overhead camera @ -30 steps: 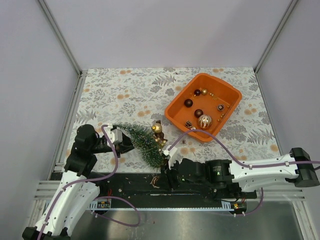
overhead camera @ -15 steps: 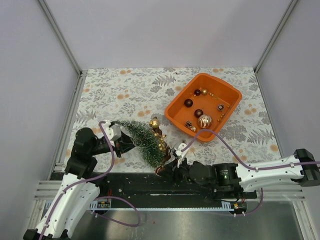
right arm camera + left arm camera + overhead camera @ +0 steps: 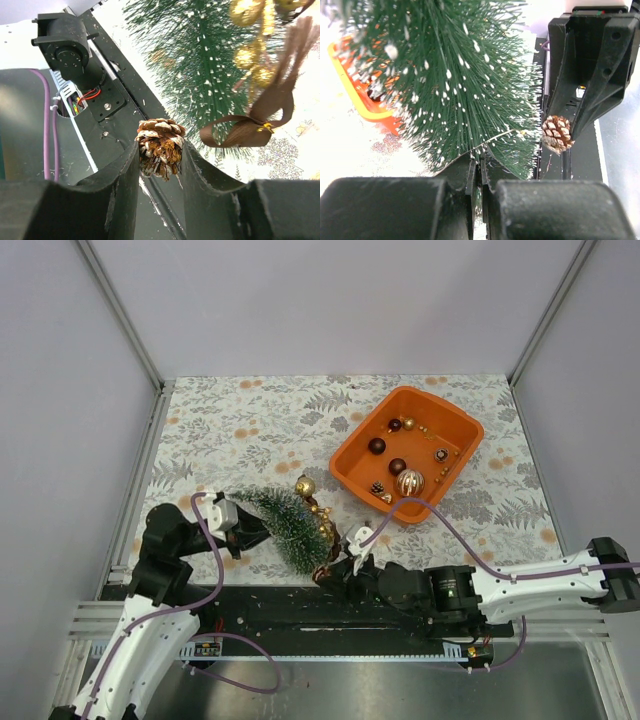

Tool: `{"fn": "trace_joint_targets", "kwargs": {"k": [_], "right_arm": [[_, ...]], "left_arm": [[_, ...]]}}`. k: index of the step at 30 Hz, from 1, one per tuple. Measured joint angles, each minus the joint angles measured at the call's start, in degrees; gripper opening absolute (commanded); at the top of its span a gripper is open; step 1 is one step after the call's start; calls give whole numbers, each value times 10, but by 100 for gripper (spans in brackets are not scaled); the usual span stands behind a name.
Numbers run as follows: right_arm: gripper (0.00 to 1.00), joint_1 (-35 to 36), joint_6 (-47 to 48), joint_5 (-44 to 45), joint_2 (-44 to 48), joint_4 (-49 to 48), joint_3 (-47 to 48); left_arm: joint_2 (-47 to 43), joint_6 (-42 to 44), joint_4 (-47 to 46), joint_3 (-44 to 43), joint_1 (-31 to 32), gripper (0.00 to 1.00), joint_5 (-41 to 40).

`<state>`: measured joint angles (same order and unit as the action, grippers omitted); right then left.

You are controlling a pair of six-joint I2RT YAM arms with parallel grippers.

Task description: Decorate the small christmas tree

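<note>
Dark green, white-flecked bristles of the small christmas tree (image 3: 290, 525) fan out from the left gripper (image 3: 479, 169), which pinches its side. The right gripper (image 3: 160, 152), beside the wide end, clamps a pine cone (image 3: 159, 136).

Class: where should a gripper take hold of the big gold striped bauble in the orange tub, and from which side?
Probably across the widest middle of the big gold striped round bauble, coming straight down from above. The orange plastic tub's walls block a sideways approach, and its near wall sits close beside the ball, so align the grip along that wall.
</note>
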<state>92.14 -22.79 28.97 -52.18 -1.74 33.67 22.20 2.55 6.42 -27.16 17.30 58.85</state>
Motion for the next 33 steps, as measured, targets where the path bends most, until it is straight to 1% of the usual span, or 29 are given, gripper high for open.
{"fn": "trace_joint_targets", "kwargs": {"k": [5, 12, 18, 25, 28, 33], "right_arm": [[19, 0, 3, -2, -30, 4, 14], [19, 0, 7, -2, -14, 12, 19], [19, 0, 20, 0, -13, 15, 37], [18, 0, 36, 5, -12, 16, 46], [18, 0, 41, 6, -3, 31, 50], [18, 0, 46, 14, 21, 48, 55]], "left_arm": [[16, 5, -7, -3, 0, 8, -1], [25, 6, -15, -15, 0, 8, -1], [33, 1, -40, -20, 0, 8, 0], [49, -26, -111, -18, 0, 8, 1], [69, -48, -150, -16, 0, 8, 2], [106, -68, -188, -16, 1, 8, 3]]}}
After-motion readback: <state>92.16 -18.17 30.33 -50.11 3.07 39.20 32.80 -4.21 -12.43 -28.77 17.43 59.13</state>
